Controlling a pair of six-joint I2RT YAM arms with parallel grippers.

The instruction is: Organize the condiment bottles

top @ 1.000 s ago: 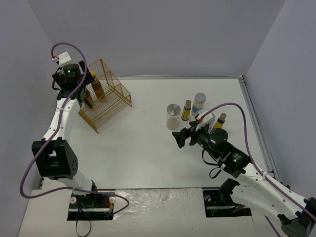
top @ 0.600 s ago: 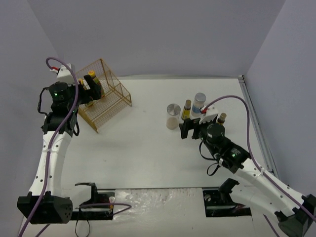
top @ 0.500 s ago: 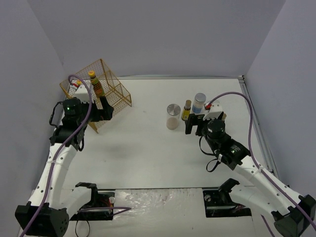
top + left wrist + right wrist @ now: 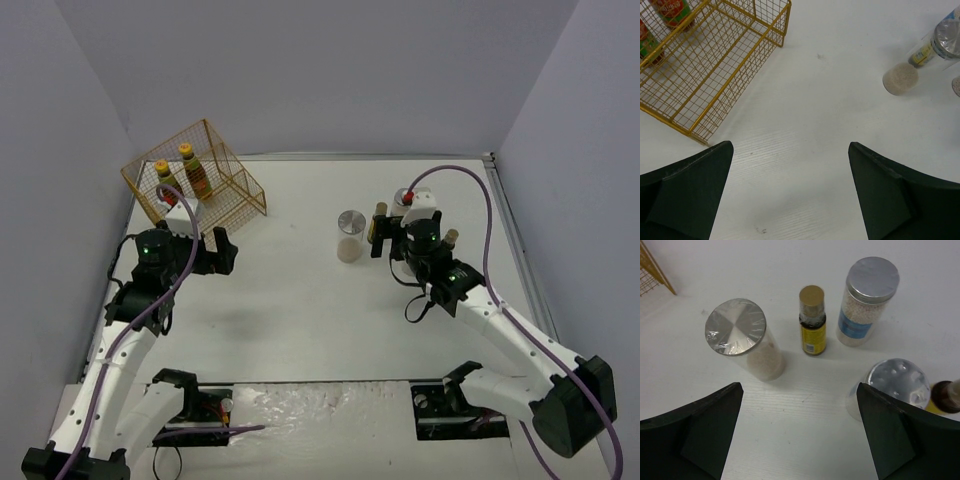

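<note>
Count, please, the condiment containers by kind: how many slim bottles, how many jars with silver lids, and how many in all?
Slim dark bottles: 4
Jars with silver lids: 3
Total: 7

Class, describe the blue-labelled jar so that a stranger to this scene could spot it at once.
On the white table, look to the group of containers standing away from the gold wire basket. At its far side, right of the slim yellow-labelled bottle, stands the jar. It alone carries a blue label, under a flat silver lid.
</note>
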